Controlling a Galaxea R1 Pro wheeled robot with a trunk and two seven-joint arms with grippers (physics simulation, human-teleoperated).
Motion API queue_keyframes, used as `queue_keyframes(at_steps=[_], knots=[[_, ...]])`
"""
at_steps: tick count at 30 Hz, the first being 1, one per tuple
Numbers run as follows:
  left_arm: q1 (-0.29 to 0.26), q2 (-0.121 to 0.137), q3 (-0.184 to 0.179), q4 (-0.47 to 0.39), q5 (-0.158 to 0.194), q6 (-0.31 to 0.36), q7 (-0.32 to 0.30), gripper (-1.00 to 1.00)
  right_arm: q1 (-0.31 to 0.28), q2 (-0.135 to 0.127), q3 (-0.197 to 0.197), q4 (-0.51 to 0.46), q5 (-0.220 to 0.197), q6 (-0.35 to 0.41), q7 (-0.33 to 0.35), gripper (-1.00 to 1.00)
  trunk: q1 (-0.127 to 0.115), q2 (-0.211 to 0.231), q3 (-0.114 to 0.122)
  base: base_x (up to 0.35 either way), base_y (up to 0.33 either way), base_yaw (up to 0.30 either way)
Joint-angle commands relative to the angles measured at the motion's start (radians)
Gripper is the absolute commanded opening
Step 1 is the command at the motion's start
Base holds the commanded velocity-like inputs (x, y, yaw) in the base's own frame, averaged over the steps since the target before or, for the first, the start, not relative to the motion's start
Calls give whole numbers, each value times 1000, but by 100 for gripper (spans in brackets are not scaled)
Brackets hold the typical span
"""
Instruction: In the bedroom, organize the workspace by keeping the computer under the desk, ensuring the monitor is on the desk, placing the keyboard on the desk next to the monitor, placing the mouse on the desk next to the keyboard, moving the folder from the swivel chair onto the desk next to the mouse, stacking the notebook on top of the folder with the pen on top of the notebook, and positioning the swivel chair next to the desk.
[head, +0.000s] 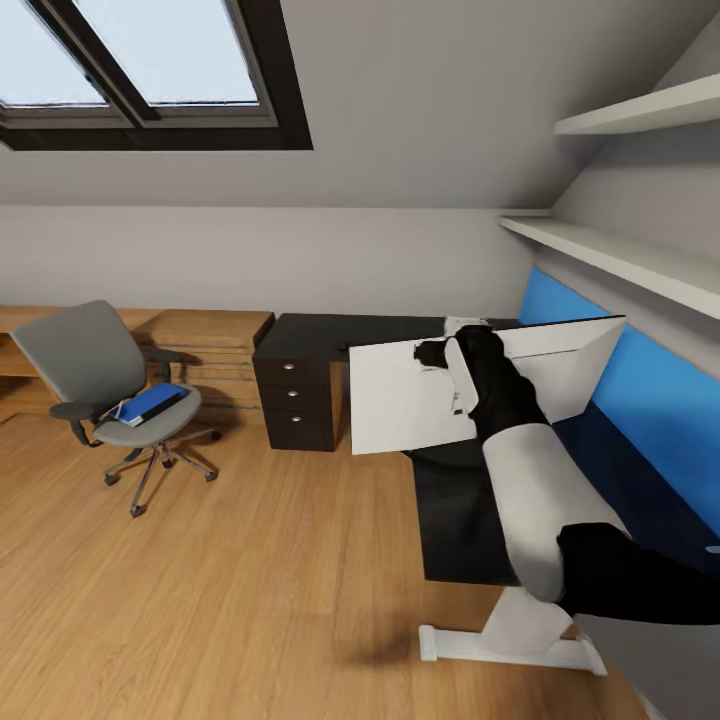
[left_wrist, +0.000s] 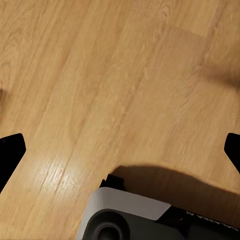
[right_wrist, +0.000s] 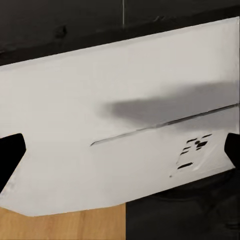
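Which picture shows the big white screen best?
The head view: the whole screen shows there, white back toward the camera, over the black desk, with the right arm reaching to it. The right wrist view gives a close part of its back. The left wrist view looks at wooden floor.

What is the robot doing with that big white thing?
The robot's right gripper is at the white back of the monitor, above the black desk, open and not holding it. The blue folder lies on the swivel chair, away from the desk. The left gripper is open over the wooden floor.
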Motion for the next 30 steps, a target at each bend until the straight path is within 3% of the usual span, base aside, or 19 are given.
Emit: queue_keyframes(at_steps=[1,13,30], knots=[[-1,0,-3,0,2,-3,3,100,-10,1,-1,0,-5,4,-5,100,1,-2,-2,0,0,0],[-1,-4,-4,0,0,-4,3,100,-55,1,37,-20,-8,-40,0,100,1,-2,-2,27,1,0],[-1,-5,-5,0,0,-4,2,100,-56,1,44,-4,-6,-60,-3,100,1,-2,-2,282,16,0]])
